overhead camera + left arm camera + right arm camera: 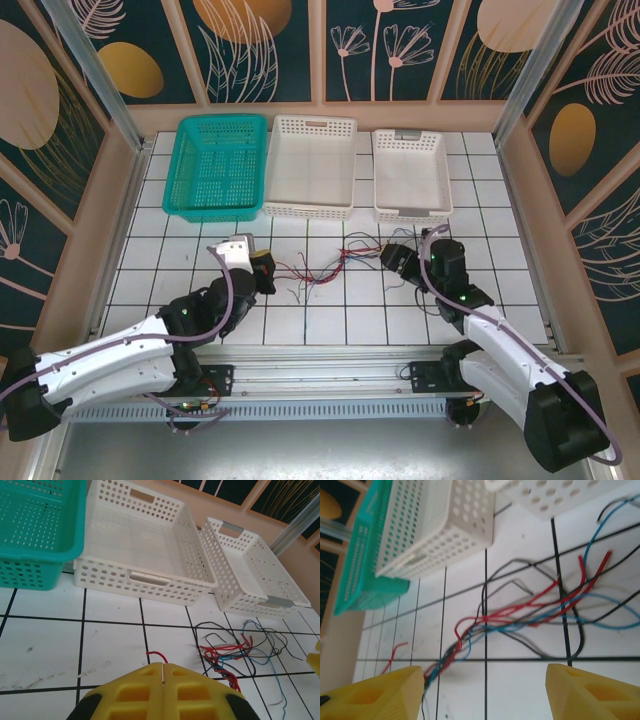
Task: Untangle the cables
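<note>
The cables [335, 262] are thin red, blue, black and grey wires lying in a loose tangle on the white tiles between my two grippers. My left gripper [265, 272] sits at the tangle's left end. Its yellow fingers [135, 690] are pressed together, and a short red cable end [157, 655] curls out of the seam at their tips [163, 667]. To its right lies the rest of the tangle [227, 655]. My right gripper [397, 258] hovers over the tangle's right end. It stands open [485, 700], and the twisted bundle [520, 615] runs past its left finger [385, 695].
Three baskets line the back of the table: a teal one [222, 120], a large white one [310, 208] and a smaller white one [412, 213]. In the left wrist view the white baskets [145, 577] stand just beyond the wires. Walls enclose the sides.
</note>
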{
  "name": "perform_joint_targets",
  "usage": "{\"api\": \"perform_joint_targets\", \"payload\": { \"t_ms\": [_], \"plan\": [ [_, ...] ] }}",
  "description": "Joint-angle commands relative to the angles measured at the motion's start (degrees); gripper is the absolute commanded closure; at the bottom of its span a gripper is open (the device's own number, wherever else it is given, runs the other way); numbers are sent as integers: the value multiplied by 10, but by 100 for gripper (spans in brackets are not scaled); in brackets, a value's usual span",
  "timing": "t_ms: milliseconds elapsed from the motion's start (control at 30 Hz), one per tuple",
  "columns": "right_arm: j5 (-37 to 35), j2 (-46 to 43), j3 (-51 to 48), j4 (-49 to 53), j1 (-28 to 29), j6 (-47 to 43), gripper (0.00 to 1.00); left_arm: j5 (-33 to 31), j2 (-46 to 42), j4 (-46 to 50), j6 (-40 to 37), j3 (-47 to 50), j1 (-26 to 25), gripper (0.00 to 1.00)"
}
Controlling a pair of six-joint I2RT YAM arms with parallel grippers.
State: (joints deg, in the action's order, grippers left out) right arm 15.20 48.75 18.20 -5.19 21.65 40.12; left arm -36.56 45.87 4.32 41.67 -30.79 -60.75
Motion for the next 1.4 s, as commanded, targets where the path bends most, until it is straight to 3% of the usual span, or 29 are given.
{"api": "perform_joint_targets", "payload": {
  "t_ms": [0,100,200,400,567,667,800,1067,1200,1367],
  "plan": [
    [-50,10,1,27,20,-14,36,-3,-1,11,2,-31,2,100],
    [-24,19,-2,-3,27,-1,38,9,2,16,0,-45,2,100],
    [9,33,5,-70,72,15,38,15,11,18,5,-52,2,100],
    [67,83,21,-192,150,72,31,22,29,10,13,-58,2,100],
    [65,158,21,-239,179,124,32,26,21,-3,13,-57,2,100],
    [66,207,23,-263,180,140,39,30,19,-3,14,-57,3,100],
    [63,249,38,-284,181,147,56,35,14,-1,14,-56,2,100],
    [-3,241,72,-200,187,114,82,28,-1,11,18,-44,2,100],
    [-17,246,79,-178,189,102,100,27,0,14,20,-40,3,100],
    [-61,243,90,-121,192,87,100,17,1,31,15,-51,2,100]
  ]
}}
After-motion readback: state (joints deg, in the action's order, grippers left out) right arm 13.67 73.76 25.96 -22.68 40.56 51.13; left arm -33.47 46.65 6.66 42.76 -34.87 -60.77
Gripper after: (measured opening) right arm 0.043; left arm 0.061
